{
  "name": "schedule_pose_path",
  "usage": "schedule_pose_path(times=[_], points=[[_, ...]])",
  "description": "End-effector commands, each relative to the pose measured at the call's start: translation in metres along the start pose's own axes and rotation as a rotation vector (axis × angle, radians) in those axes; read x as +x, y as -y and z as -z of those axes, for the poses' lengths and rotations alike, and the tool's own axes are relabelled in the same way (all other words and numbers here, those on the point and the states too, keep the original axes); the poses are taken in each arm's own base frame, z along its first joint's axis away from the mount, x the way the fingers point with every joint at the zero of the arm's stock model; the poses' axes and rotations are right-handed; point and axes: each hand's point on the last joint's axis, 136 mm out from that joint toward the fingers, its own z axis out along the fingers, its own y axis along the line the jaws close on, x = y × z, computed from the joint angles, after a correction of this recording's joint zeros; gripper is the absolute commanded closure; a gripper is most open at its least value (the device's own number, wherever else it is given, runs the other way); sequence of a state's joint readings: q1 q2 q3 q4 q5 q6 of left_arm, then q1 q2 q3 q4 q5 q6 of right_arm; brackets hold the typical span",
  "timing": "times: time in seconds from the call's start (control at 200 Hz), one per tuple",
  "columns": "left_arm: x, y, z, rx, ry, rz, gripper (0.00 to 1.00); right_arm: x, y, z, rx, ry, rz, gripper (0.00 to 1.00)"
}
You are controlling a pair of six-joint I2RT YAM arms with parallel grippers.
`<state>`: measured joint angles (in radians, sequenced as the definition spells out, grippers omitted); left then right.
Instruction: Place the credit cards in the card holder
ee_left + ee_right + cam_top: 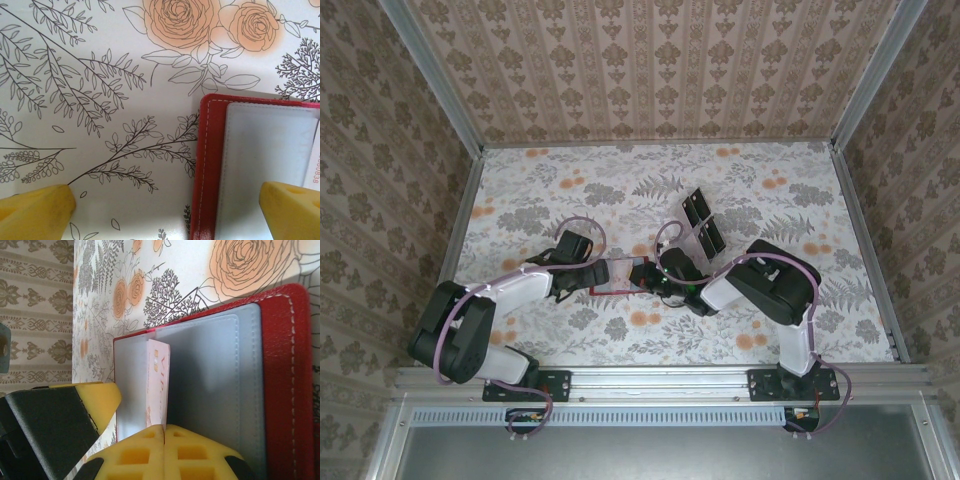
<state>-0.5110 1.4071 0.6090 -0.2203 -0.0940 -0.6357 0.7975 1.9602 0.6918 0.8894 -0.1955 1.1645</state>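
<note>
The red card holder [620, 277] lies open on the floral table between both arms. In the right wrist view its pale inner pockets [215, 375] face up inside the red border [285, 365]. My right gripper [164, 432] is shut on a pale pinkish credit card [158, 382], held edge-on over the left pocket. My left gripper [165, 220] is open and straddles the holder's left edge [210, 165]: one yellow finger [292, 210] is over the pocket, the other [35, 212] over bare table. A sliver of the card [314, 165] shows at the right.
A clear plastic tray with dark rectangles [702, 222] sits just behind the right gripper [662, 280]. The left arm's yellow finger [95, 400] is close beside the held card. Patterned walls [650, 70] enclose the table on three sides.
</note>
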Motion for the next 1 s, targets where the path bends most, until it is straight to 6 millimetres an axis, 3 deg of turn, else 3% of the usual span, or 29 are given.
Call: schedule_pose_path(times=[0.0, 0.45, 0.995], points=[[0.042, -0.035, -0.008, -0.138, -0.140, 0.002, 0.00, 0.018, 0.022, -0.002, 0.051, -0.053, -0.024, 1.00], [0.041, -0.035, -0.008, -0.139, -0.140, -0.001, 0.00, 0.026, 0.028, -0.001, 0.054, -0.092, -0.032, 1.00], [0.041, -0.035, -0.008, -0.137, -0.141, -0.001, 0.00, 0.035, 0.032, -0.015, 0.076, -0.165, -0.039, 1.00]])
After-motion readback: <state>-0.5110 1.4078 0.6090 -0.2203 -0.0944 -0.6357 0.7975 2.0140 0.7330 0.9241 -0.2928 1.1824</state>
